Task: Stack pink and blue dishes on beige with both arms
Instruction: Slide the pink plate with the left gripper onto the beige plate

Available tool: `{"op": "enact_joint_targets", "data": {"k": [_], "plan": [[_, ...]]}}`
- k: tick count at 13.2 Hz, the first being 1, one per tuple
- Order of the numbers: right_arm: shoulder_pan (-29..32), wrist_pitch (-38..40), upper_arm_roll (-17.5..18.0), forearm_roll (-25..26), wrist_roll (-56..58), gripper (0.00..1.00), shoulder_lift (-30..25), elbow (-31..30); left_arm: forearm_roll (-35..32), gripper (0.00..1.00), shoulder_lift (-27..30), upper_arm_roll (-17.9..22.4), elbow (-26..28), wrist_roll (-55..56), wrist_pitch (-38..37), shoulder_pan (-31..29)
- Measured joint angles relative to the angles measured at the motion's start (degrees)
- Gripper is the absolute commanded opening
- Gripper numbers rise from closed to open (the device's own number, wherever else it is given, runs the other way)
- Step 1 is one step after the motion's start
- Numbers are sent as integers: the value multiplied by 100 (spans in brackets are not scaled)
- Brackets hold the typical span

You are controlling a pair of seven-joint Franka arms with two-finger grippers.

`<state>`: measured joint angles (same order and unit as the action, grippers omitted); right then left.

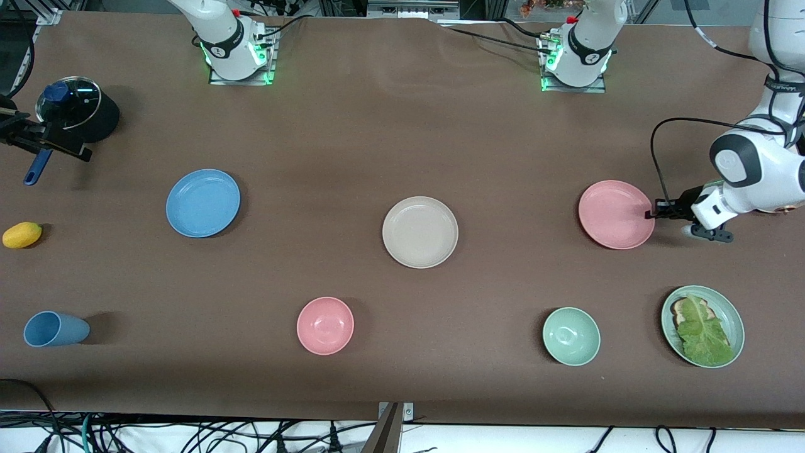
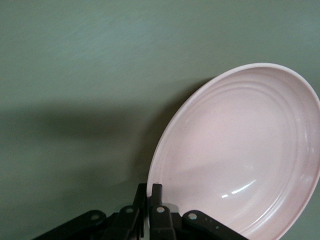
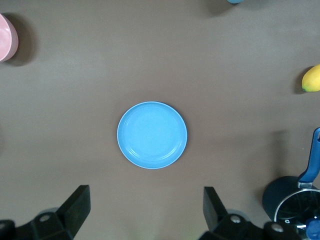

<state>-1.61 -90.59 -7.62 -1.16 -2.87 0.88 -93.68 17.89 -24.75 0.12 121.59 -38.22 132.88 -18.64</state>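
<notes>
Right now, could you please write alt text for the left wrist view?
The left gripper is shut on the rim of the pink plate, which fills much of the view and lies flat on the table.

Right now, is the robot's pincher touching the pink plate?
Touching. The left wrist view shows the left gripper shut on the pink plate's rim.

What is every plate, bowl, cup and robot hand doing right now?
Round matte pink plate: on table, rim pinched.
Left gripper: shut on its rim.
Round light blue plate: flat, untouched.
Right gripper: open, high over it.
Round cream-beige plate: flat, empty.
Light blue cup: on its side.
Small pink bowl: upright, empty.
</notes>
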Motion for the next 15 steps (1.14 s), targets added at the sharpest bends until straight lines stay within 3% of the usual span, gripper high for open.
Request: {"op": "enact_joint_targets", "data": {"k": [4,12,15], "plan": [[0,0,0,0,0,100,1,0,45,0,20,-301,-145,800,81,623],[0,0,0,0,0,100,1,0,46,0,172,-1197,-229,2642,89,876],[0,5,0,0,0,100,1,-1,46,0,199,-1309,-236,3231,115,1179]]}}
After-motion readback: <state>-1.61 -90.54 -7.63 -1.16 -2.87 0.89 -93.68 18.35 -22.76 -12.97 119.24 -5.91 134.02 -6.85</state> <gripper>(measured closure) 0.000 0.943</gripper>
